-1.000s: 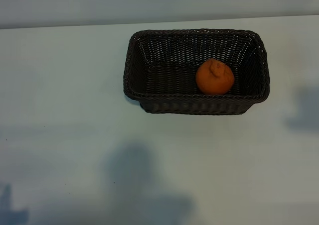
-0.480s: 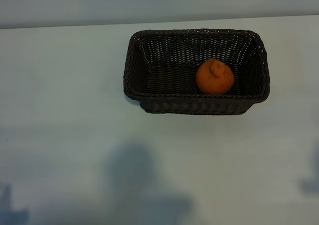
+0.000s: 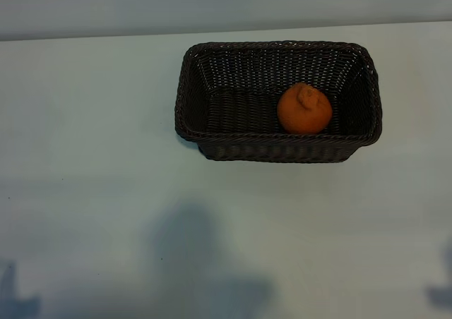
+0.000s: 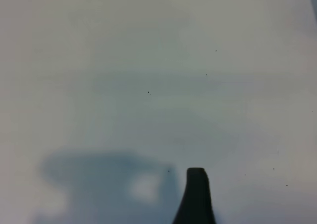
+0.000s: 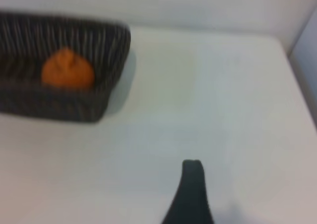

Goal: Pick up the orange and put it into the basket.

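The small round bright-orange fruit [image 3: 304, 109] lies inside the rectangular dark-brown woven wicker basket [image 3: 189, 86], toward its right end, on the pale table [image 3: 92, 157]. Each wrist view shows a single dark fingertip, left gripper [image 4: 196, 194] and right gripper [image 5: 190, 189], apparently spread wide and holding nothing.

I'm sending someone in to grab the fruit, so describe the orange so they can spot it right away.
Look for the dark-brown woven basket near the far edge of the pale table. Inside it, toward its right end by the near wall, sits the orange. It is the only bright, round thing there, with a bumpy knob on top.
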